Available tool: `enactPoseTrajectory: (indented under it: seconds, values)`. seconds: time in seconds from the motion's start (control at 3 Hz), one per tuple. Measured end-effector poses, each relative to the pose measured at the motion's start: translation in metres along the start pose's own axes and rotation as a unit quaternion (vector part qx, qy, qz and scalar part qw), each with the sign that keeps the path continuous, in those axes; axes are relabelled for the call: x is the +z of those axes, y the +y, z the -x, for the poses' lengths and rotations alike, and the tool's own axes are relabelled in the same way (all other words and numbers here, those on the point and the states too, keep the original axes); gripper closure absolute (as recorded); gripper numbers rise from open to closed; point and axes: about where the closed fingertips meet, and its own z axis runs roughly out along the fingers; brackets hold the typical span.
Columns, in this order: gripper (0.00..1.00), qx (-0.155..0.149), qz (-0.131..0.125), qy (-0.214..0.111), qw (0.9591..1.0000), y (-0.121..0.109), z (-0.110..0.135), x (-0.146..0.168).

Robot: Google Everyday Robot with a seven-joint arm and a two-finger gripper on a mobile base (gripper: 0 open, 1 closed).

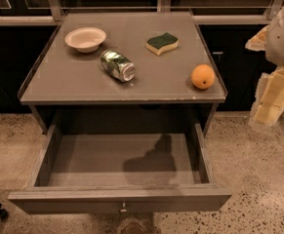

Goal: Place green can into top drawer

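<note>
The green can (117,65) lies on its side near the middle of the grey tabletop, its silver end pointing to the front right. The top drawer (119,199) is pulled out wide below the tabletop; its inside is bare and its small metal knob shows at the centre of the front panel. My gripper (268,101) hangs at the right edge of the view, off the table's right side and above the floor, well to the right of the can and holding nothing that I can see.
A white bowl (85,38) stands at the back left of the tabletop (58,82). A green-topped yellow sponge (162,43) lies at the back right. An orange (202,76) sits near the front right corner. Speckled floor surrounds the table.
</note>
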Motion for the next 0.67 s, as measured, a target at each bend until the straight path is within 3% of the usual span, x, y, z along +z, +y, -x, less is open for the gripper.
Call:
enactPoseTrajectory:
  seconds: [0.67]
  values:
    - [0.00, 0.007, -0.008, -0.014, 0.9998, -0.0094, 0.0013, 0.0065]
